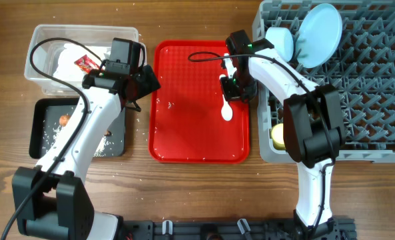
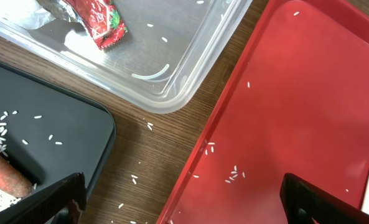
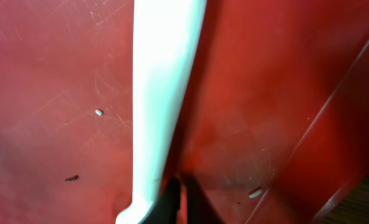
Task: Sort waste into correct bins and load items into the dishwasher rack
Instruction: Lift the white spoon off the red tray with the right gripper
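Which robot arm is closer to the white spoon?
Right. The right fingers are at the white spoon's neck on the red tray. The left fingers hover at the tray's left edge, by the clear tub, farther from the spoon.

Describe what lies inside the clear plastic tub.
A crumpled white napkin, a red snack wrapper and a few rice grains lie in the clear tub. The left arm hides its end nearest the red tray.

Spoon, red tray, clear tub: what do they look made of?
Spoon: white plastic probably, smooth, faint gloss, thin moulded handle. Red tray: hard plastic, semi-gloss, fine scratches in right wrist view. Clear tub: transparent plastic, table grain visible through its wall.
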